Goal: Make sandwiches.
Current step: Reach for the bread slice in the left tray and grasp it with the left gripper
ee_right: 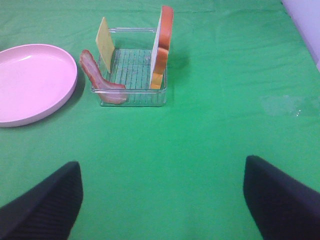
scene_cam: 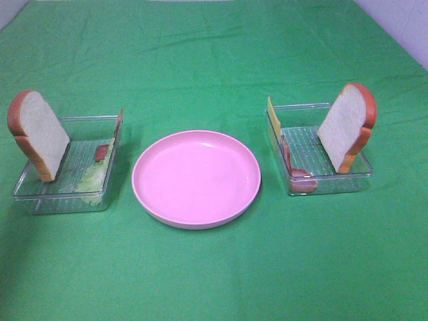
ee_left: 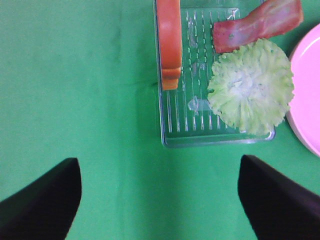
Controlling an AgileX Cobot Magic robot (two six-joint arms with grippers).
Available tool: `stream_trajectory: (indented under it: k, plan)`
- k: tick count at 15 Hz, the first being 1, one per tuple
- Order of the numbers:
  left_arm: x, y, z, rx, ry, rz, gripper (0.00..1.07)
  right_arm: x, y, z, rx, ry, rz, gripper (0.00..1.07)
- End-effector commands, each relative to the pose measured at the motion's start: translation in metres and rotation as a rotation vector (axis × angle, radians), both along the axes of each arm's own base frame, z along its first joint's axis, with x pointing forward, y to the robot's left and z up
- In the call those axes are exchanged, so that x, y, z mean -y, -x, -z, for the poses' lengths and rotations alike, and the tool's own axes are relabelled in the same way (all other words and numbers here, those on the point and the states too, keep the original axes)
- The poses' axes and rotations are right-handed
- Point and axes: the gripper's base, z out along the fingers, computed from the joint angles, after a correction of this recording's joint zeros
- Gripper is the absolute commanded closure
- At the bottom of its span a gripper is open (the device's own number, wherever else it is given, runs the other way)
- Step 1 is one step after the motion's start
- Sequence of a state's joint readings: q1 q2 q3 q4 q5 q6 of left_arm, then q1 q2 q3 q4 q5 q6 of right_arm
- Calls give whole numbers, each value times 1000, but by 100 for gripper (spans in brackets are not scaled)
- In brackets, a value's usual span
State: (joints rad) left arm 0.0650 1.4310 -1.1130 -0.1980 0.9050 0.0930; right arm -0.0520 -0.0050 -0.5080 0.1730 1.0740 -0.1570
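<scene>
No stacked sandwich shows; the parts lie apart in two clear trays. The left tray (scene_cam: 40, 194) holds an upright bread slice (scene_cam: 38, 134), pale green lettuce (scene_cam: 93, 175) and a bacon strip (scene_cam: 101, 152). The left wrist view shows the same bread (ee_left: 169, 42), lettuce (ee_left: 250, 85) and bacon (ee_left: 257, 25). The right tray (scene_cam: 334, 184) holds an upright bread slice (scene_cam: 348, 127), yellow cheese (scene_cam: 273, 120) and bacon (scene_cam: 302, 180). My left gripper (ee_left: 160, 162) and right gripper (ee_right: 162, 162) are open, empty, and short of their trays. I make out no tomato.
A round pink plate (scene_cam: 196, 177) sits between the trays on the green cloth; it holds nothing. It also shows in the left wrist view (ee_left: 307, 90) and the right wrist view (ee_right: 32, 82). Neither arm shows in the exterior high view.
</scene>
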Motion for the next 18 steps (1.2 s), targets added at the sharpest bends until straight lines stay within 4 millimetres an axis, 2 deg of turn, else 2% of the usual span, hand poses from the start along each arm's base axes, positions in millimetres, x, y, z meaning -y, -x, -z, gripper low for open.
stream_trajectory:
  k: [1, 5, 6, 8, 10, 14, 15, 16, 18]
  plan:
    - [-1, -37, 20, -50, 4, 7, 26, 0, 2, 0, 25, -2, 9, 26]
    - [-3, -77, 49, -77, 7, 3, 26, 0, 2, 0, 25, -2, 9, 26]
    - [-1, -94, 70, -85, 33, 26, 26, 0, 2, 0, 25, -2, 9, 26]
    - [3, -103, 87, -82, 44, 59, 26, 0, 2, 0, 25, -2, 9, 26]
    - [9, -106, 96, -88, 31, 91, 27, 0, 2, 0, 25, -2, 9, 26]
    - [31, -112, 97, -21, 6, 133, 44, 0, 2, 0, 25, -4, 8, 26]
    - [32, -113, 97, -18, 23, 91, 55, 0, 2, 0, 25, -5, 7, 26]
    - [32, -113, 97, -18, 23, 91, 55, 0, 2, 0, 25, -5, 7, 26]
    - [29, -112, 97, -28, 2, 72, 65, 0, 2, 0, 25, -5, 7, 26]
